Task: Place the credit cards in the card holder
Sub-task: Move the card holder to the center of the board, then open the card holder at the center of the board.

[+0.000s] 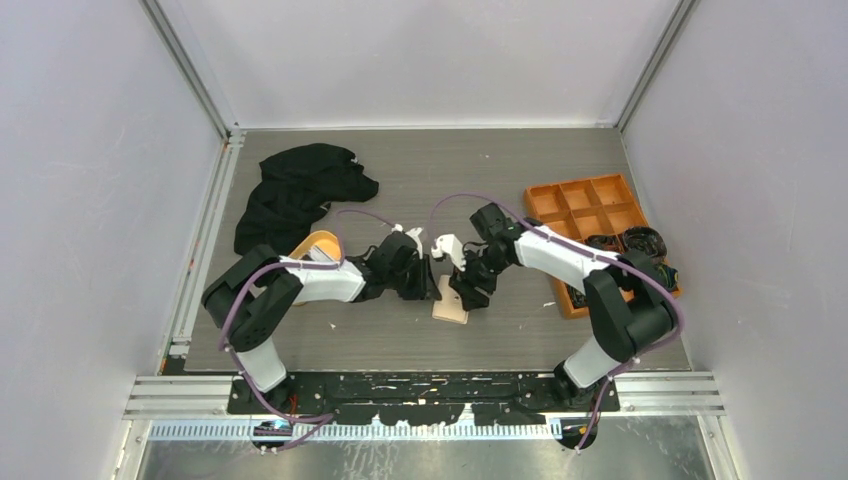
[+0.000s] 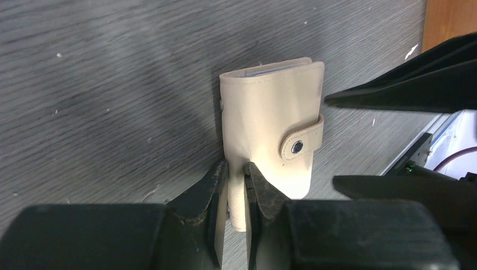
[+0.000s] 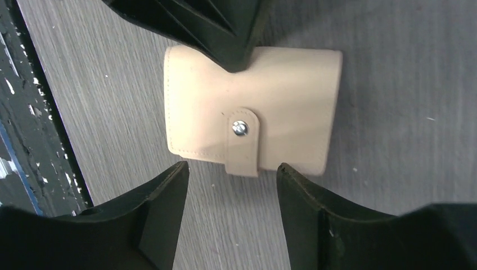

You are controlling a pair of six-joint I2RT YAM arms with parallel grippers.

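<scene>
- The card holder (image 3: 281, 95) lies on the table (image 1: 450, 170), folded shut. Its snap tab (image 3: 243, 140) is fastened over the edge nearest the right fingers.
- The left gripper (image 2: 236, 169) is clamped on the card holder. One edge of the cover is pinched between its two fingers (image 2: 214, 185), and the rest of the wallet extends beyond the fingertips.
- This grip is judged to act as an anchor, so that the wallet is not dragged across the table while the tab is worked.
- The right gripper (image 3: 232, 169) is held released, with nothing between its fingers (image 3: 163, 202).
- The tab end is located just beyond the right fingertips, roughly centred on the gap between them. Whether the tips touch the wallet cannot be determined.
- This alignment is judged to be chosen so that the tab can be taken between the fingers and the snap pulled apart.
- In the right wrist view, the left fingers are seen on the wallet edge opposite the right fingers, so the wallet is bracketed from both sides.
- The credit cards are not identified in any view.
- A thin pale-blue strip (image 2: 270, 71) is seen at the wallet end farthest from the left fingers. Whether it is lining or a card cannot be determined.
- It is judged that no card can be inserted until the snap is undone and the cover is opened.
</scene>
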